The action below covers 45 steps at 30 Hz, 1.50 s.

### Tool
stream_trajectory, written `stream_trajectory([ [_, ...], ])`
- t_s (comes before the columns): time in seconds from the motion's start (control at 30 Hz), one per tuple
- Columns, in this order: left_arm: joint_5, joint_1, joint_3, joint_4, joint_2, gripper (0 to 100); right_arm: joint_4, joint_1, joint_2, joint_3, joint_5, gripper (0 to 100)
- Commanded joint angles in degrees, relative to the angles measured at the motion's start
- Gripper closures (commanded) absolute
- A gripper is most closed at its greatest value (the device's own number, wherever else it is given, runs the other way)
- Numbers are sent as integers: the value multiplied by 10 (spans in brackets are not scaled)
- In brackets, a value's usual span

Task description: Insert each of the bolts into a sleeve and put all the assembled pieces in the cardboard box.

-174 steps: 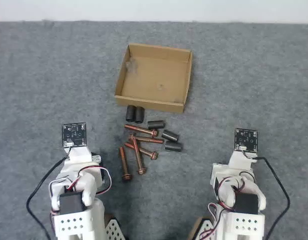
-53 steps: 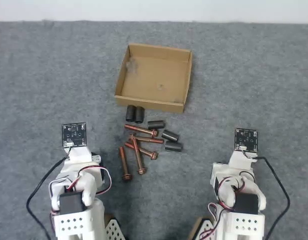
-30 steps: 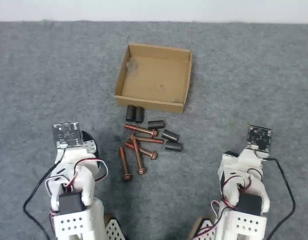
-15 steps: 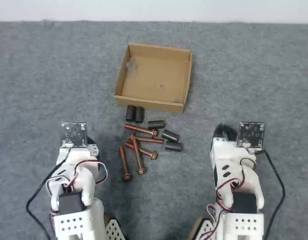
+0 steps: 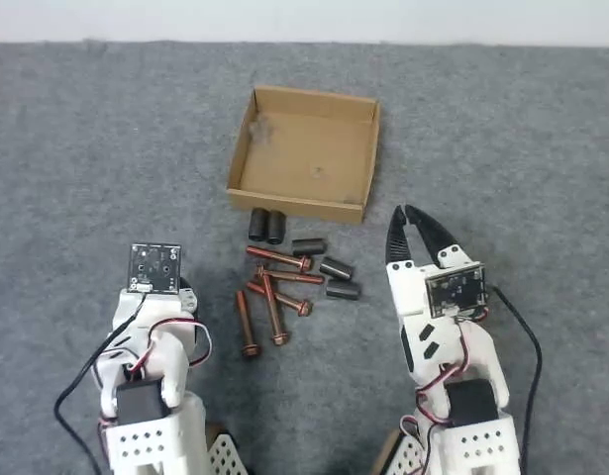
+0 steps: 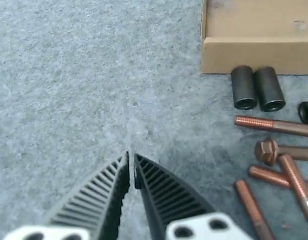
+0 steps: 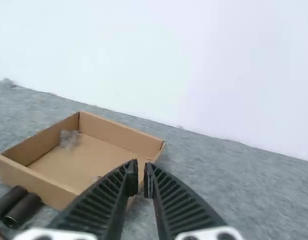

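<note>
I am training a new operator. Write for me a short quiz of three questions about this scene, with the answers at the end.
1. True or false: the box already holds an assembled piece.
2. How many sleeves lie on the carpet?
3. Where are the bolts? A: inside the box. B: on the carpet beside the sleeves. C: inside the sleeves.
Key: 1 false; 2 five; 3 B.
</note>
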<state>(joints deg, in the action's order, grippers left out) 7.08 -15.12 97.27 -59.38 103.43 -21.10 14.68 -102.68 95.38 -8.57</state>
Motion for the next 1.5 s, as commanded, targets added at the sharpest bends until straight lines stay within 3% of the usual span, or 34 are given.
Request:
stream_trajectory([
  [0.0,4,5,-7,-4,8,988,5,4,-3,-33,-9,988],
  [0.2,4,5,-7,-4,8,988,-58,5,42,-104,-8,989],
  [0.67,4,5,-7,-2,8,988,-106,9,513,-362,-8,989],
  [1.0,4,5,-7,-1,8,988,-159,87,650,-431,-14,989],
  [1.23,5,5,-7,-1,8,988,-243,109,709,-510,-122,989],
  [1.47,6,5,-7,-1,8,988,-276,143,864,-619,-164,988],
])
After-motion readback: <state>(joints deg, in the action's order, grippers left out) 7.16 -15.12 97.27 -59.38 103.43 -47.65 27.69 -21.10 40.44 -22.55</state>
